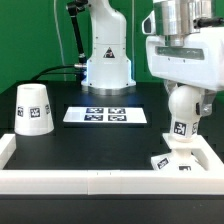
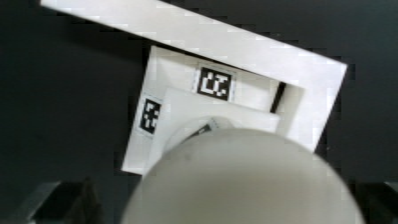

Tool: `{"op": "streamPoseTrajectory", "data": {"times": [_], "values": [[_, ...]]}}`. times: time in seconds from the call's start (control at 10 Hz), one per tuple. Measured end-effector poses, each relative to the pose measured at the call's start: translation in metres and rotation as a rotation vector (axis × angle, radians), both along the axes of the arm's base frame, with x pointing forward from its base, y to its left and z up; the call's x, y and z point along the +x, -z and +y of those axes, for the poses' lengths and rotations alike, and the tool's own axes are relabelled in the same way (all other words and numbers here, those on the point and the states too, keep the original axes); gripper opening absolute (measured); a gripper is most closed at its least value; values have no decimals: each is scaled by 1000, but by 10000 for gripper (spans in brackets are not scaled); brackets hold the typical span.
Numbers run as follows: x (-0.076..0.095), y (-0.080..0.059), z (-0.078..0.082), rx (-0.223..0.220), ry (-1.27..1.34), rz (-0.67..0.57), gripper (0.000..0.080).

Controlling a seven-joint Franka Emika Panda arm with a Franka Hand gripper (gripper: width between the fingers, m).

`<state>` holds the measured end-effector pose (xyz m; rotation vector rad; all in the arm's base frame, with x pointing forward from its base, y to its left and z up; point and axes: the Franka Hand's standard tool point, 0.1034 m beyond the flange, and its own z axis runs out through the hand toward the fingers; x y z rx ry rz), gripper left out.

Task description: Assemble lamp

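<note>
The round white bulb (image 1: pixel 184 103) stands upright with its tagged neck down on the flat square base (image 1: pixel 178 161), at the front of the exterior view's right. My gripper (image 1: pixel 183 88) comes down from above and is open around the bulb's round top. In the wrist view the bulb (image 2: pixel 242 178) fills the foreground between my dark fingers (image 2: pixel 50 203), and the tagged base (image 2: pixel 210 95) lies below it. The tapered shade (image 1: pixel 33 108) stands upright at the exterior view's left, far from the gripper.
The marker board (image 1: pixel 105 116) lies flat in the middle of the black table. A raised white wall (image 1: pixel 90 181) borders the table's front and sides; the base sits close to it (image 2: pixel 196 35). The arm's pedestal (image 1: pixel 107 60) stands at the back.
</note>
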<state>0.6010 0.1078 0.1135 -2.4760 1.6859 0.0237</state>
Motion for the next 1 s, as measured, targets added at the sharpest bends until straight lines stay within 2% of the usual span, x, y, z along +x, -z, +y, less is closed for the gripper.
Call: {"op": "streamPoseTrajectory", "data": {"times": [0.3,0.7,0.8,1.0], "values": [[1,0,-3,-35,-443,-61,698],[1,1,-3,-54,-713,-94,698],[2,1,-5,-95,-901,-115,698],[4,-1,-4,-139,-1134,-139,698]]}}
